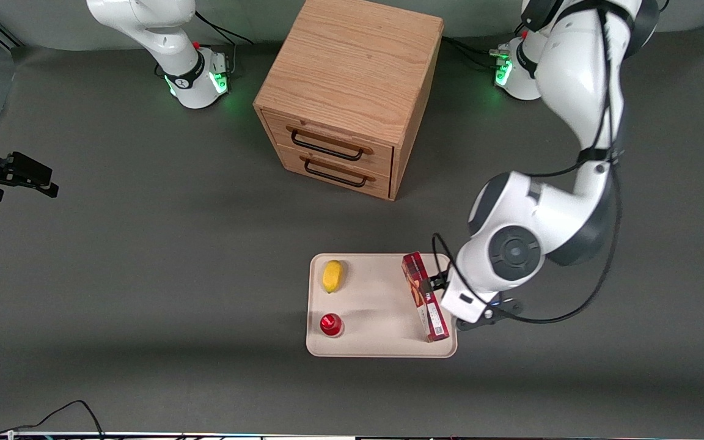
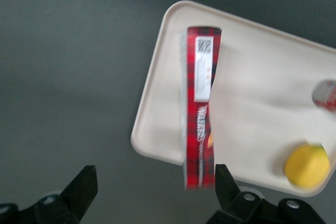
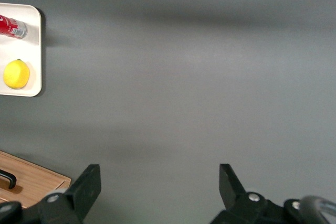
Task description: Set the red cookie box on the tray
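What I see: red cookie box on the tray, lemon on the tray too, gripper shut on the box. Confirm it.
Not shut: the left wrist view shows the gripper open, its jaws spread wider than the red cookie box, at the box's end. Box and lemon do sit on the tray.

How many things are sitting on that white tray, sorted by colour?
Red: 2, the red cookie box and a small round red item
Yellow: 1, a lemon
Total: 3 on the tray
The open end effector is above the box.
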